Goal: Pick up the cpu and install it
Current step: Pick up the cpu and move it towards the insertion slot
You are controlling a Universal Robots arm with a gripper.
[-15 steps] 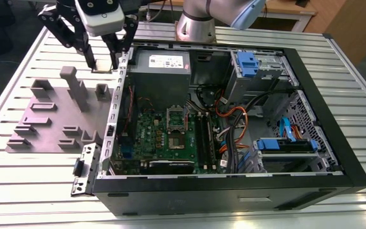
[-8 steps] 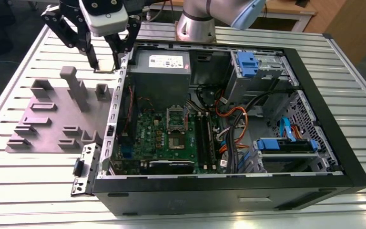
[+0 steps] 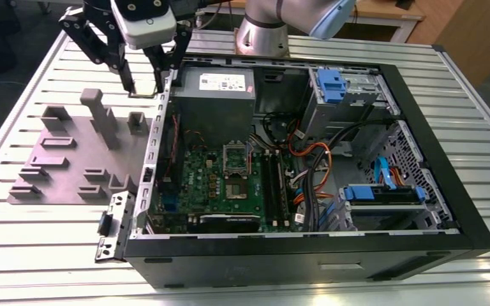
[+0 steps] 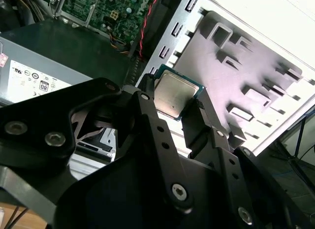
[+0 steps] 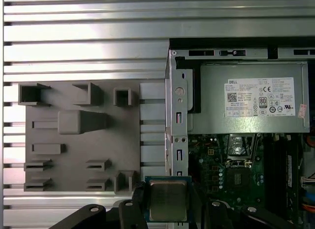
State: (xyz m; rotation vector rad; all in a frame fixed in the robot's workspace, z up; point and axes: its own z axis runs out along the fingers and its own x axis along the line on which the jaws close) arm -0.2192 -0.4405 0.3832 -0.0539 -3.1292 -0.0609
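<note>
Nearest in the exterior view, the slatted metal desk carried the open black computer case, lying on its side with its insides facing up. Inside it, the green motherboard sat toward the exterior view's left, with the silver socket frame standing on it and a dark square just on its near side. A blue drive bay lay toward the exterior view's right among loose cables. Outside the case, on the exterior view's left, the grey fixture plate rested on the desk, its raised blocks and slots showing plainly. Further back inside the case was the big grey metal box with its white label, and a second blue bay beyond it to the exterior view's right. And there was the pincer, up in the air at the far left, over the far end of the fixture plate and just beside the case's side wall. It was clamped on the cpu: in the second wrist view the black fingers pressed on two opposite edges of the chip, its silvery top facing the camera with a thin blue-green rim around it. In the first wrist view the cpu hung clear of the desk, over the seam between plate and case wall, well apart from the socket frame. Farthest back stood the arm's pale grey base.
</note>
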